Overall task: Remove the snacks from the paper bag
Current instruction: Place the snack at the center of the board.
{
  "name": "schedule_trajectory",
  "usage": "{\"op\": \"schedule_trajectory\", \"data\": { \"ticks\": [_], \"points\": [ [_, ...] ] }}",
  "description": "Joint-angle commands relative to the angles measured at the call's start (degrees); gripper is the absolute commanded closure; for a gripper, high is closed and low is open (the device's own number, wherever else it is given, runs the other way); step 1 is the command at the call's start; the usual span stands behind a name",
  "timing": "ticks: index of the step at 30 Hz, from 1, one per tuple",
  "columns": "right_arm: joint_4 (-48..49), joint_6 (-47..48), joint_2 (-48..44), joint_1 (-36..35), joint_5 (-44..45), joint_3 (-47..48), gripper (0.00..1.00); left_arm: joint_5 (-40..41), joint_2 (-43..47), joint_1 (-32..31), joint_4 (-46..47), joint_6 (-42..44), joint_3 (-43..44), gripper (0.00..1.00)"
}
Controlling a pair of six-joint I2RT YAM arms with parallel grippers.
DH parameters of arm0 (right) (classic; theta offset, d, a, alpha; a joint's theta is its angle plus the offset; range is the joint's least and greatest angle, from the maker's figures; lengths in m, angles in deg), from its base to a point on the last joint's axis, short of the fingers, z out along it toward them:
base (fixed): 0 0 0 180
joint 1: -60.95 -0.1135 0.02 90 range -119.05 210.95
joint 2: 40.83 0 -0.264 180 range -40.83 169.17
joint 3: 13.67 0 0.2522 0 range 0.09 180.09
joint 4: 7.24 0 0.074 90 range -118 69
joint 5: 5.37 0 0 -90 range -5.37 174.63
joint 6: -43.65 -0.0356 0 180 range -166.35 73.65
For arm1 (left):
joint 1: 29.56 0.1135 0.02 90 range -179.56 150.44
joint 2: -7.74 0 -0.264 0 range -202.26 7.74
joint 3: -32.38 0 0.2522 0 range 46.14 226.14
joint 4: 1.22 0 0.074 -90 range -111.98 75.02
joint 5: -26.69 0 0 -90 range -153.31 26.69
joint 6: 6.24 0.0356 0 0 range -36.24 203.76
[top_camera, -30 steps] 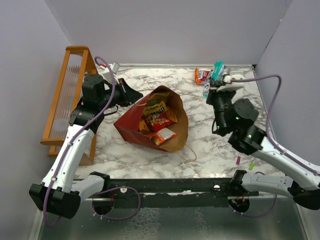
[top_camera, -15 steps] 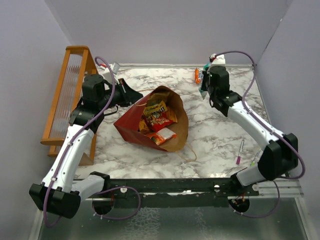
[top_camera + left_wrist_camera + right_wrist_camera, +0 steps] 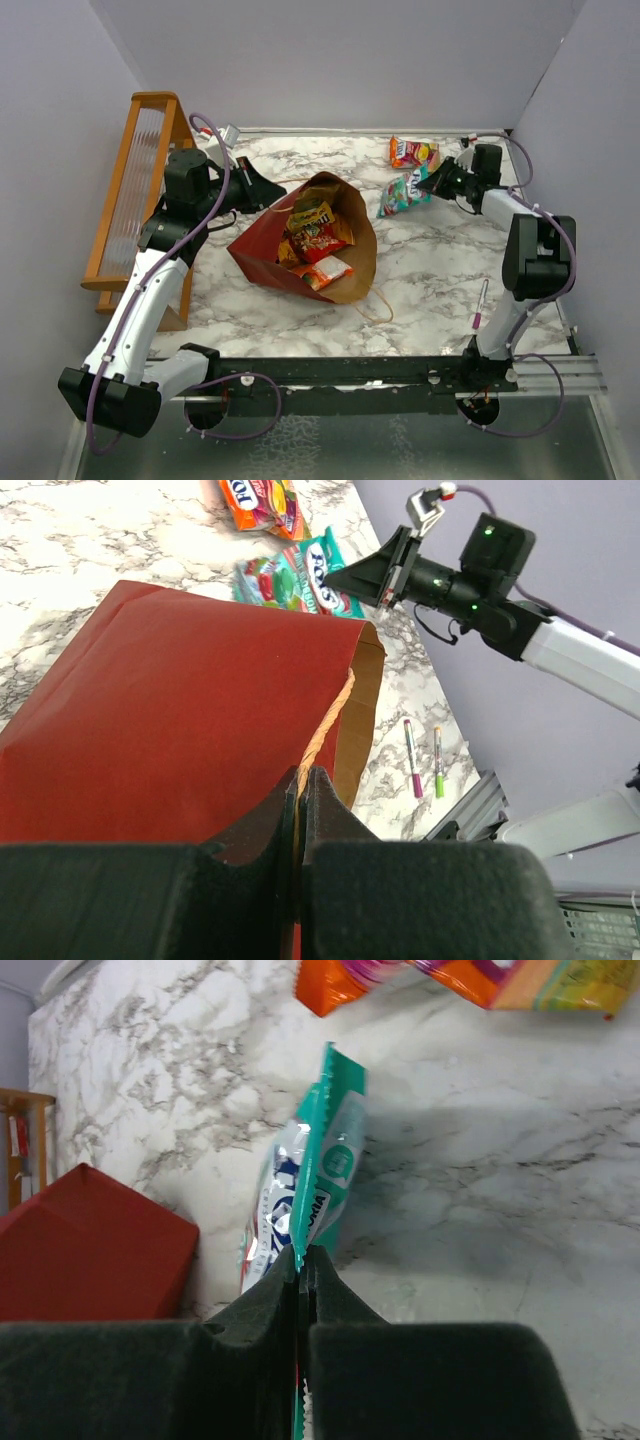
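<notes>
The dark red paper bag [image 3: 262,248] lies on its side mid-table, mouth facing right, with yellow, orange and red snacks [image 3: 316,240] inside. My left gripper [image 3: 276,188] is shut on the bag's tan handle [image 3: 326,720] at the bag's back edge; the left wrist view shows the red outside [image 3: 180,720]. My right gripper [image 3: 430,183] is shut on the edge of a teal packet [image 3: 401,196], held edge-up with its far end at the tabletop [image 3: 322,1175]. An orange packet [image 3: 412,152] lies behind it on the table.
An orange wooden rack [image 3: 135,190] stands at the left edge. A pink pen [image 3: 411,758] and a green pen [image 3: 438,764] lie near the front right. Purple walls close the back and both sides. The second handle [image 3: 378,308] trails on the table in front of the bag.
My right arm has swung out toward the right wall and brought the teal packet down from above the back edge to the table, in front of the orange packet. My left arm has not moved.
</notes>
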Motion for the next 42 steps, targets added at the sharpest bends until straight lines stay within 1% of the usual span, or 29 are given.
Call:
{"op": "schedule_trajectory", "data": {
  "ticks": [1,3,6,9,13,17,18,20,22,24,27,28,30,32,35,38,40,42],
  "points": [
    [0.06,0.94,6.74,2.15,-5.32,1.67,0.99,-0.72,1.08,0.11,1.17,-0.32,0.27,1.00],
    [-1.55,1.79,8.67,3.57,-3.52,1.88,0.99,-0.97,0.96,0.11,1.14,-0.43,0.45,1.00],
    [-1.43,3.42,9.62,5.29,-0.65,1.07,0.99,-0.95,1.00,0.11,0.63,-0.08,0.95,1.00],
    [-2.93,5.45,10.81,6.44,2.31,2.24,0.99,-0.73,0.97,0.11,0.33,0.21,1.09,1.00],
    [-2.73,6.47,13.14,8.11,1.95,4.13,0.97,-1.00,0.43,0.11,0.38,0.22,1.24,1.00],
    [-3.18,8.24,14.87,8.73,-0.11,6.35,0.86,-1.20,0.38,0.11,0.08,0.63,1.51,1.00],
    [-3.76,8.47,14.82,8.74,-0.09,6.73,0.82,-1.24,0.47,0.15,-0.03,1.00,1.58,1.00],
    [-5.95,9.47,13.74,8.98,0.44,7.48,0.68,-1.37,0.83,0.12,0.18,2.33,1.24,1.00],
    [-9.40,10.56,11.44,9.01,5.15,7.90,0.52,-1.68,1.45,0.11,0.25,3.47,0.32,1.00],
    [-13.76,11.29,8.33,8.99,11.49,8.10,0.39,-2.44,2.28,0.11,0.95,4.22,-1.20,1.00],
    [-16.07,10.09,1.11,8.66,17.64,5.49,0.26,-4.00,3.55,0.11,2.44,3.75,-3.37,1.00],
    [-15.01,9.54,-1.97,8.18,17.52,3.90,0.22,-4.58,3.80,0.11,2.83,3.21,-3.94,1.00],
    [-11.85,9.08,-7.52,6.30,16.29,0.92,0.18,-5.35,4.23,0.11,3.28,2.74,-4.39,1.00],
    [-11.71,8.02,-12.34,3.94,15.02,-0.18,0.15,-5.38,4.55,0.11,3.41,2.33,-4.30,1.00],
    [-10.09,7.41,-18.61,-2.78,10.93,-3.17,0.15,-4.86,5.14,0.13,3.73,1.74,-4.36,1.00],
    [-9.37,8.14,-25.70,-10.60,10.50,-8.21,0.15,-4.68,5.12,0.13,3.77,1.04,-4.07,1.00],
    [-10.13,8.61,-29.90,-12.02,7.94,-12.32,0.16,-4.71,5.21,0.11,3.68,0.64,-3.76,1.00],
    [-14.23,9.90,-33.88,-12.08,9.03,-14.97,0.16,-5.00,5.39,0.11,3.71,0.57,-3.62,1.00]
  ]
}}
